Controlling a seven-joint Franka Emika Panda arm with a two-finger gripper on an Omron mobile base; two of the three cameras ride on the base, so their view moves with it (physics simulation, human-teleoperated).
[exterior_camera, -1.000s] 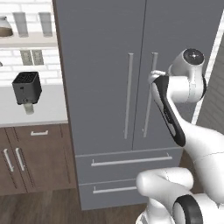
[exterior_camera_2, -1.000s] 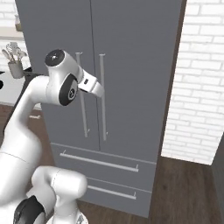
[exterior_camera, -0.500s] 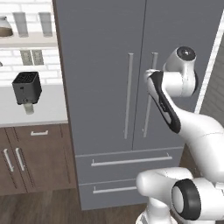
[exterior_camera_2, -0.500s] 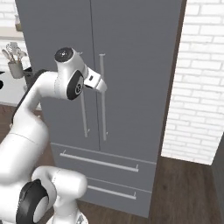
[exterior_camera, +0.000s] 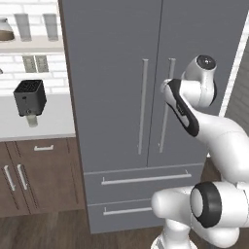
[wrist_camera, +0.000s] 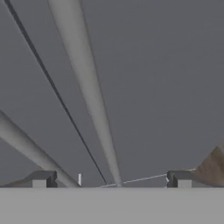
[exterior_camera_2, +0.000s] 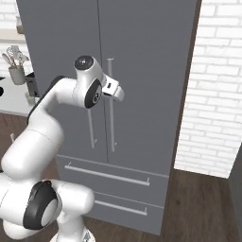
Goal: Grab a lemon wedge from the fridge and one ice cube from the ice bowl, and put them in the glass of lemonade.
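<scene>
Your gripper stands with jaws wide apart, holding nothing, the right door's handle still ahead of the fingertips. The fridge is shut, directly ahead.

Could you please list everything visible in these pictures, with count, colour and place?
fridge: one, matte grey, centre, both doors shut, two drawers below.
door handles: two, slim grey, vertical, either side of the door seam.
toaster: one, black, on the pale counter left of the fridge.
small glass: one, pale, just in front of the toaster.
tall glasses: two, clear grey, on the shelf above.
utensil holder: one, grey, on the counter.
brick wall: white, right of the fridge.
gripper: one, dark tips, open, close in front of the right door handle.
</scene>
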